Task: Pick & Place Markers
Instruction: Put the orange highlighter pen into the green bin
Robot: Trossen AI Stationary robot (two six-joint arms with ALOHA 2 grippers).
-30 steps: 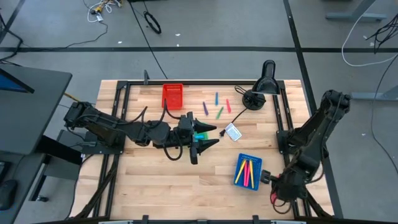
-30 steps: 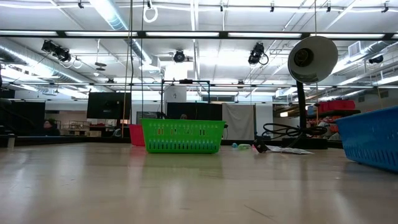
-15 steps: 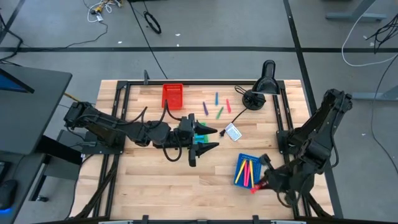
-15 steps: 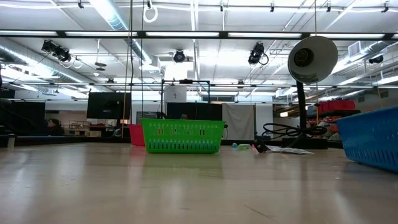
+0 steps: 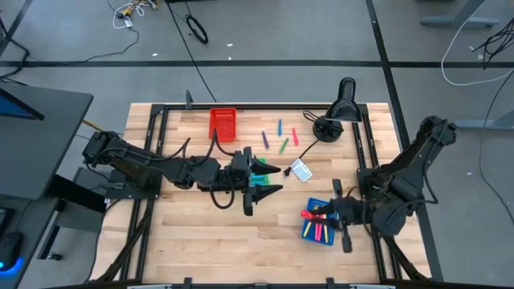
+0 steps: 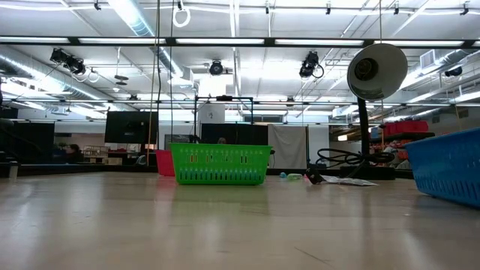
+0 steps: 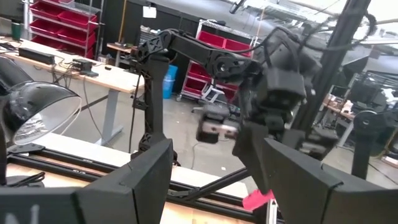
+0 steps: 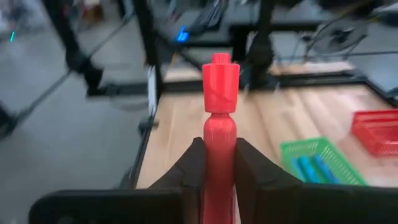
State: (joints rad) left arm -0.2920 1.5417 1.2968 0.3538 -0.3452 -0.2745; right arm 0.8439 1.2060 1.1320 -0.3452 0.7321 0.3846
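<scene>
My right gripper [image 5: 323, 213] is shut on a red marker [image 5: 308, 214] and hovers over the blue tray [image 5: 310, 229], which holds pink and yellow markers [image 5: 320, 227]. Several loose markers [image 5: 283, 145] in purple, blue, green and red lie flat on the far part of the table. My left gripper [image 5: 280, 178] is open and empty, over the green tray [image 5: 259, 172]. The right wrist view shows blue markers [image 8: 313, 168] lying in the green tray [image 8: 323, 149]. My right gripper pinches the red marker's body [image 8: 219, 140] between its two fingers [image 8: 194, 163]. The fingers lie along the marker, and its capped end [image 8: 221, 78] sticks out past the fingertips toward the table's left. The marker is lifted clear above the blue tray.
A red tray [image 5: 223, 123] sits at the far edge. A black desk lamp [image 5: 337, 112] stands at the far right, its cord running past a small white-and-blue card [image 5: 300, 170]. A black frame [image 5: 365, 152] borders the table. Bare wood lies near the front left.
My right arm has swung from the table's near right corner toward the left and far side, carrying the red marker, and now hangs over the blue tray. It has turned, and the marker now points toward the left arm.
</scene>
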